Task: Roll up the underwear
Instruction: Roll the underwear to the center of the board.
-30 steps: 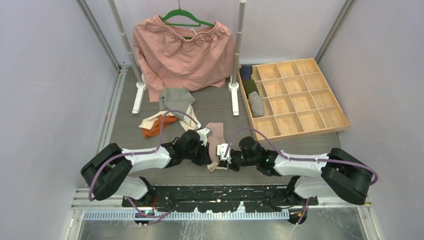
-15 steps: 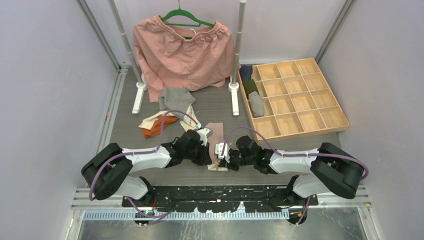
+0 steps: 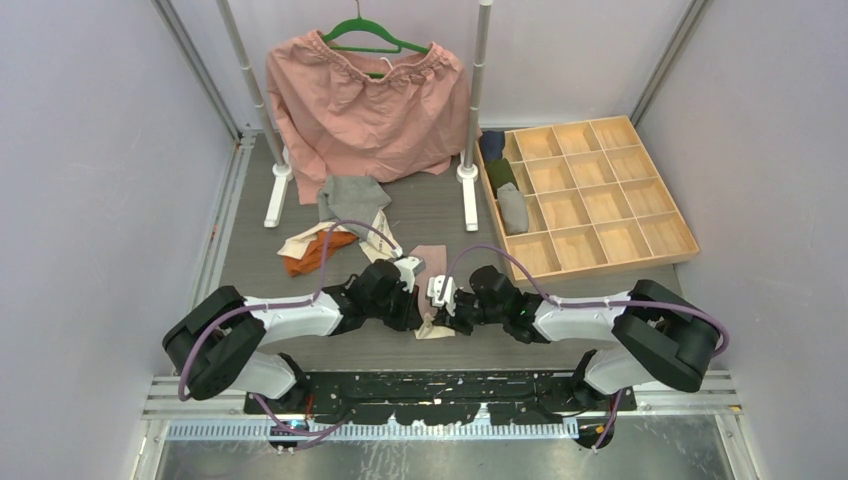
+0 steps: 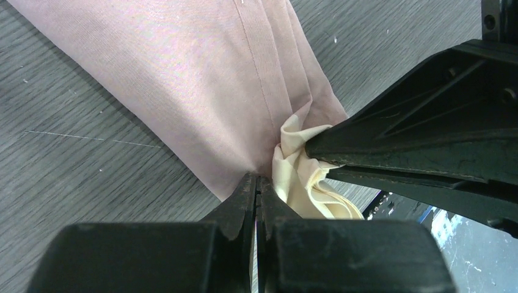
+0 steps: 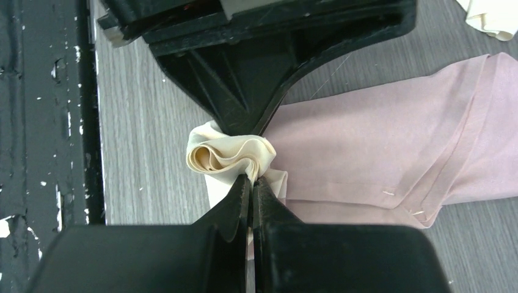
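Top external view: both arms meet over one dusty pink underwear at the near middle of the table.

Over to the left, beyond the left arm, a loose heap of grey, cream and orange underwear lies on the boards. The left gripper is closed tight, its tips pinching the near end of the pink piece. That piece lies flat, stretching away from the arms, with a cream bunch curled at its near end. The right gripper faces the left one tip to tip, clamped too, biting the cream bunch. Off to the right sits a wooden tray, with three cloth rolls in its left column.
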